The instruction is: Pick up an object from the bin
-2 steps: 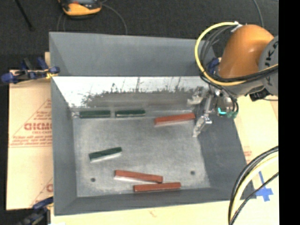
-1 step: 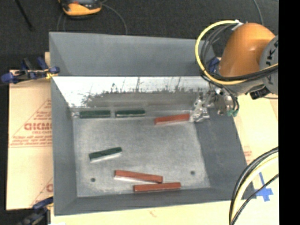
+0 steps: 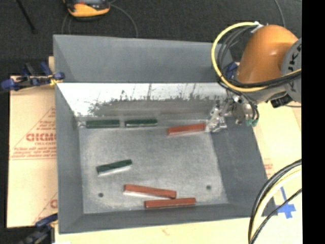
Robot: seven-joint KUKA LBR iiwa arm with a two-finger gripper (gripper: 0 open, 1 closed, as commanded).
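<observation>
- Broadly, the grey bin (image 3: 238,159) holds a few loose bars on its floor. The arm, under its orange cover (image 3: 264,52), reaches in at the far right corner.
- The gripper (image 3: 219,120) hangs low by the far wall; whether it is spread or pressed together I cannot tell.
- The nearest thing is a red bar (image 3: 186,130) at the foot of that wall, just left of the gripper in the view.
- Its long axis runs along the wall, so its right end points at the gripper. I cannot make out whether they touch.
- By my judgement, a short shift leftward along that axis would bring the gripper over the bar.
</observation>
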